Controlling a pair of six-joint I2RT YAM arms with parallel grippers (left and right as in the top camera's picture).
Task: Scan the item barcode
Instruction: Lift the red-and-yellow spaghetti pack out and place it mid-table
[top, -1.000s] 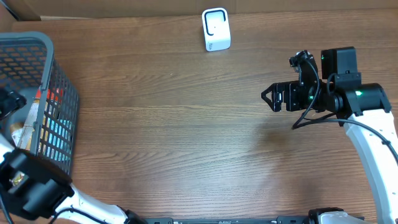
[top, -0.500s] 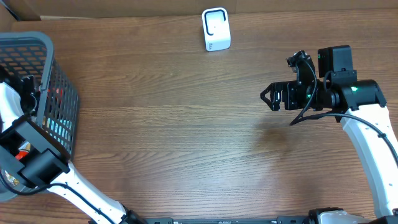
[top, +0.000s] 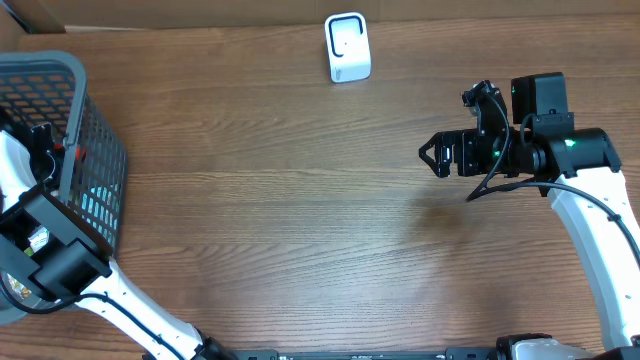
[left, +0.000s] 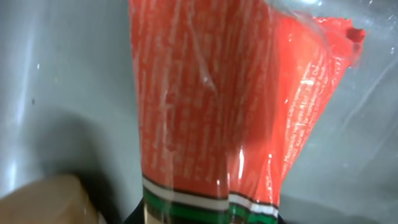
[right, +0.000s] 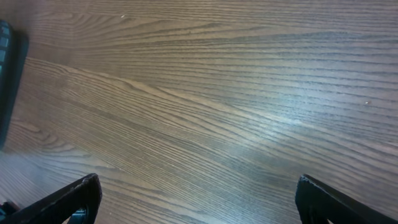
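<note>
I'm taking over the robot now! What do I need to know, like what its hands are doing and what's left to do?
Left gripper: down inside the grey mesh basket, right up against a red plastic packet with green and white stripes. It grips the packet.
Right gripper: open, holding nothing, above the wooden table.
White box-shaped scanner: upright at the table's far edge.
Done: nothing scanned yet.
Left: lift the packet out, show its barcode to the scanner.
</note>
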